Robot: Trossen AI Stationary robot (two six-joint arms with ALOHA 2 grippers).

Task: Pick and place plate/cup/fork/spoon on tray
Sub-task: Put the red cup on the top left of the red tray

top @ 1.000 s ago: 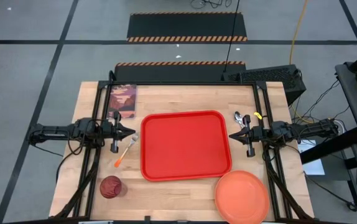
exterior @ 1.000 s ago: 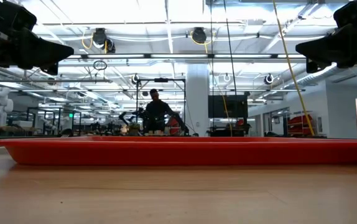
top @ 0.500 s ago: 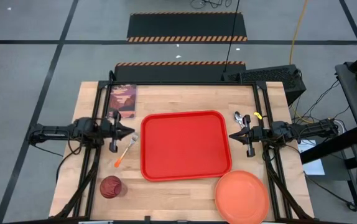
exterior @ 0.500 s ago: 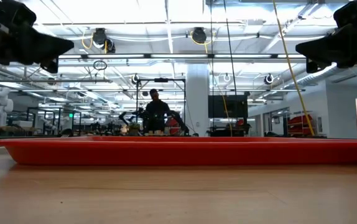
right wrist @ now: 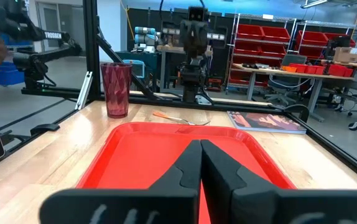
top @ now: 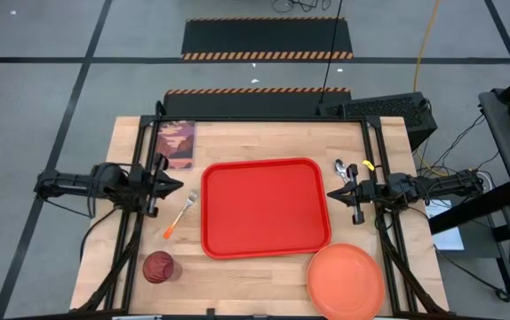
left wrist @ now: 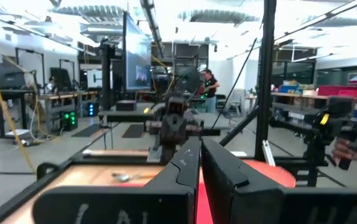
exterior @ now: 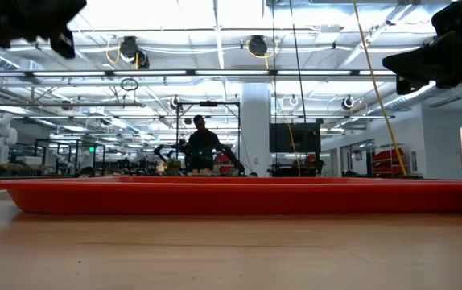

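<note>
While untouched, the fork (top: 181,214) lies diagonally, tines toward the tray (top: 265,207).

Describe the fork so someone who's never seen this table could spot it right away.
Find the big red tray in the middle of the wooden table. Just off its left edge lies the fork, slanted, with silver tines and a thin orange handle. The spoon, with its rounded bowl, lies on the tray's opposite side.

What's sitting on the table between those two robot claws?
The red tray, with nothing on it, fills most of the stretch between the left gripper and right gripper; the fork lies beside its left edge. The high view shows this.
</note>
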